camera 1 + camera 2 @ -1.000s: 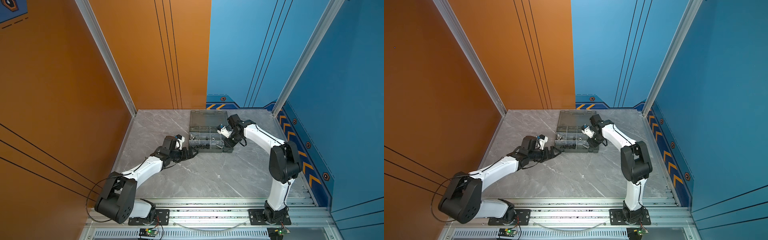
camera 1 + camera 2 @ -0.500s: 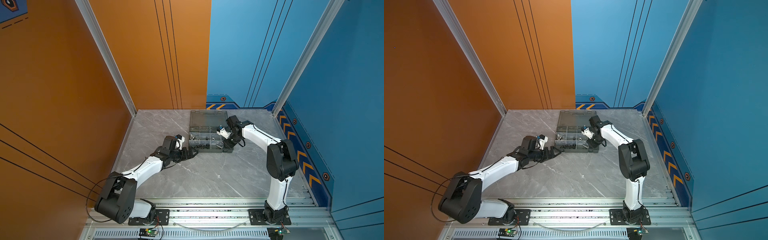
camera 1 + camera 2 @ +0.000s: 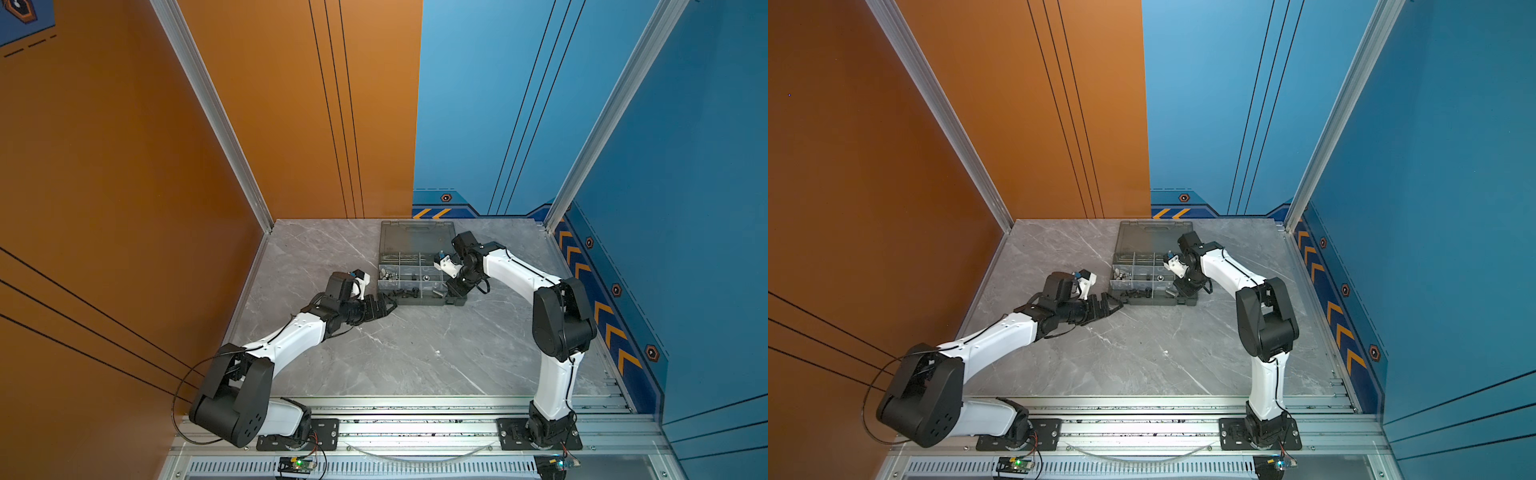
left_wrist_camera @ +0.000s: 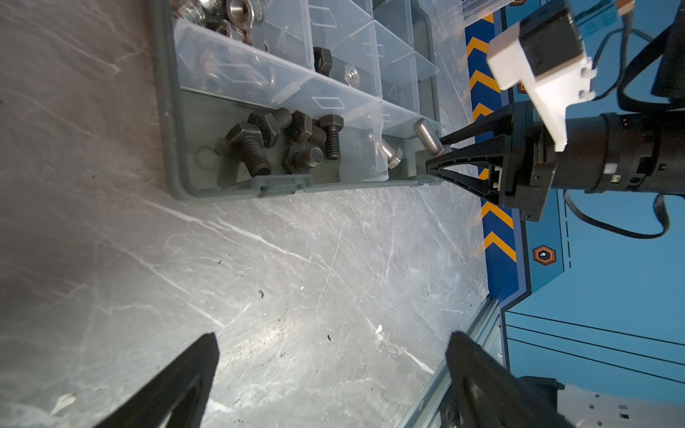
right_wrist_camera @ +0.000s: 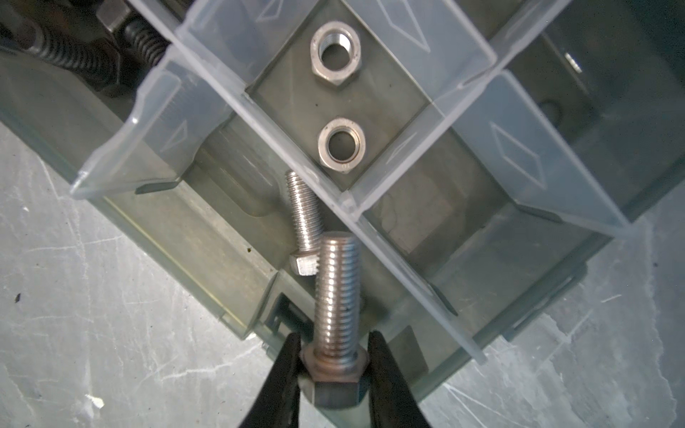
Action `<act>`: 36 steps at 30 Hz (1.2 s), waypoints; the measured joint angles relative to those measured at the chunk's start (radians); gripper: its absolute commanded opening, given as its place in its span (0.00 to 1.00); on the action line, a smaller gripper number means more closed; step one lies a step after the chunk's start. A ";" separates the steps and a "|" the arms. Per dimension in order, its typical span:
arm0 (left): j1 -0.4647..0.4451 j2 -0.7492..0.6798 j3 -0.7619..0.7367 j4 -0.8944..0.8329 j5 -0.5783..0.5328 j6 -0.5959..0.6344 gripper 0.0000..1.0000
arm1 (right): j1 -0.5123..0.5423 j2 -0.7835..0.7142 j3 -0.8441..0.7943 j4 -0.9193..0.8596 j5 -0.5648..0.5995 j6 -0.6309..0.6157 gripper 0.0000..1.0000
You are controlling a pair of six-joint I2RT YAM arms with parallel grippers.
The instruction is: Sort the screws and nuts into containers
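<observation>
- Right wrist view: the right gripper (image 5: 333,335) has its fingers closed on the hex head of a silver bolt (image 5: 335,289); the threaded shank projects away from the fingers.
- The held bolt hangs above the near row of the organiser case (image 3: 415,302), toward its right end, over the compartment in which a second silver bolt (image 5: 304,218) lies flat.
- Two silver hex nuts (image 5: 335,52) lie in the adjoining compartment, one row farther back.
- Left wrist view: black bolts (image 4: 281,140) lie together in the near-row compartment to the left of the silver ones.
- The left gripper (image 3: 384,306) sits low over the marble table (image 3: 395,361), just off the near left corner of the case; its fingers are spread wide and hold nothing.
- The lid (image 3: 415,239) is folded back on the far side of the case.
</observation>
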 measured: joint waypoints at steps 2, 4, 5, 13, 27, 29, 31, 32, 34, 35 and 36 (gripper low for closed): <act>0.000 0.000 0.000 0.000 0.000 0.000 0.98 | 0.000 0.000 0.000 0.000 0.000 0.001 0.27; 0.000 0.000 0.000 0.000 0.000 0.000 0.98 | 0.000 0.000 0.000 0.000 0.000 0.005 0.30; -0.001 0.000 0.000 0.000 0.000 0.000 0.98 | 0.000 0.000 0.000 0.000 0.000 0.006 0.31; 0.000 0.000 0.001 -0.010 0.000 0.000 0.98 | -0.002 0.000 0.000 0.003 0.001 0.012 0.36; 0.005 -0.084 0.031 -0.105 -0.040 0.020 0.98 | -0.026 -0.174 -0.088 0.086 -0.032 0.063 0.41; 0.012 -0.105 0.039 -0.127 -0.060 0.032 0.98 | -0.043 -0.240 -0.130 0.123 -0.055 0.085 0.42; 0.027 -0.127 0.054 -0.163 -0.092 0.047 0.98 | -0.072 -0.321 -0.187 0.180 -0.083 0.119 0.43; 0.034 -0.134 0.060 -0.174 -0.104 0.055 0.98 | -0.089 -0.357 -0.215 0.204 -0.097 0.138 0.43; 0.057 -0.149 0.072 -0.199 -0.132 0.073 0.98 | -0.133 -0.441 -0.282 0.269 -0.129 0.177 0.45; 0.068 -0.156 0.076 -0.207 -0.143 0.081 0.98 | -0.157 -0.478 -0.316 0.303 -0.141 0.195 0.45; 0.082 -0.164 0.080 -0.216 -0.156 0.092 0.98 | -0.180 -0.512 -0.346 0.331 -0.152 0.214 0.45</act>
